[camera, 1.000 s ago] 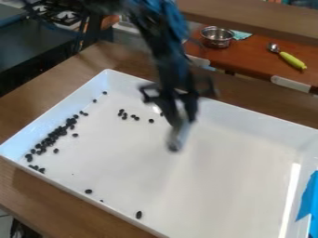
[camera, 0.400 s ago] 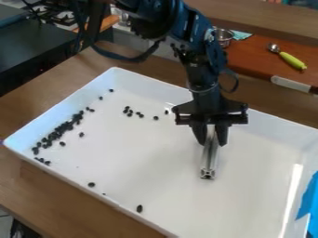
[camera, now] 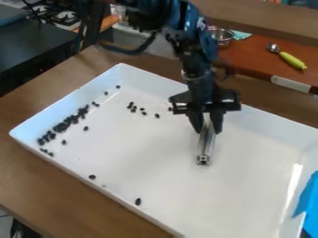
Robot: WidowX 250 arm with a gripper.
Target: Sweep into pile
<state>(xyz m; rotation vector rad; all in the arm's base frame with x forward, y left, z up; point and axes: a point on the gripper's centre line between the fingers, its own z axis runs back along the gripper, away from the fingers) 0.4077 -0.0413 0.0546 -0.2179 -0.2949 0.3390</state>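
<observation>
My gripper [camera: 207, 124] hangs over the right-centre of a large white tray [camera: 242, 190], shut on a silver metal bar [camera: 206, 144] that points down toward the tray floor. Whether the bar's lower end touches the tray, I cannot tell. Small black beans lie in the tray, most of them in a dense heap [camera: 62, 126] along the left wall. A looser group [camera: 132, 107] sits toward the back, left of the gripper. Single beans [camera: 138, 201] are scattered near the front wall.
The tray's raised walls surround the bar, and blue tape [camera: 307, 197] covers part of the right wall. Behind are a metal bowl [camera: 221, 36] and a spoon with a green handle [camera: 292, 60] on a reddish-brown board. A stove [camera: 65, 14] stands at the back left.
My gripper first moved right with the bar, then slightly left and back. The tray's left side has shifted right and back, and the beans with it.
</observation>
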